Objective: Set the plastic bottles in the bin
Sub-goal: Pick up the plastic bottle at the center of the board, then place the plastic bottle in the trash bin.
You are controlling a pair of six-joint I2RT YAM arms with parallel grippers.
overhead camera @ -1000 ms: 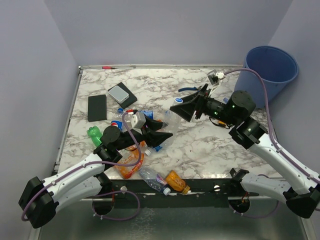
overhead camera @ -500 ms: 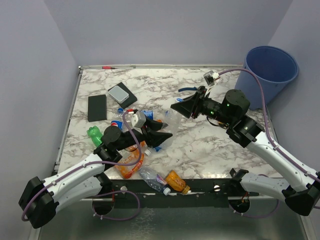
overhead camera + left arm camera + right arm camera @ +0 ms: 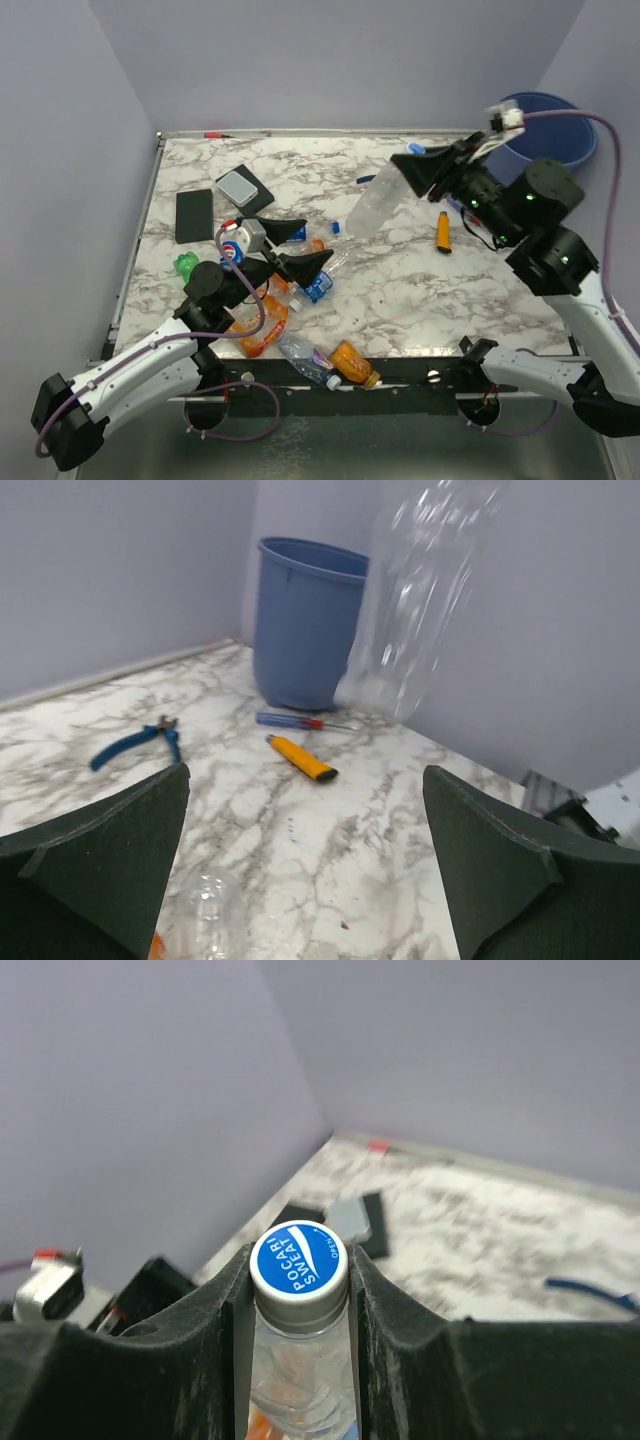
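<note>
Where the clear bottle [image 3: 378,203] hangs in the air above the middle of the table [image 3: 410,295], its blue-capped neck is clamped in the right gripper [image 3: 422,172], body slanting down and leftward. The bin [image 3: 548,128] stands at the far right corner, apart from the bottle. The remaining bottles [image 3: 300,290] lie heaped near the front left. The left gripper [image 3: 292,248] hovers over that heap, jaws wide apart, holding nothing. An orange-handled tool [image 3: 443,232] lies beneath the right arm.
</note>
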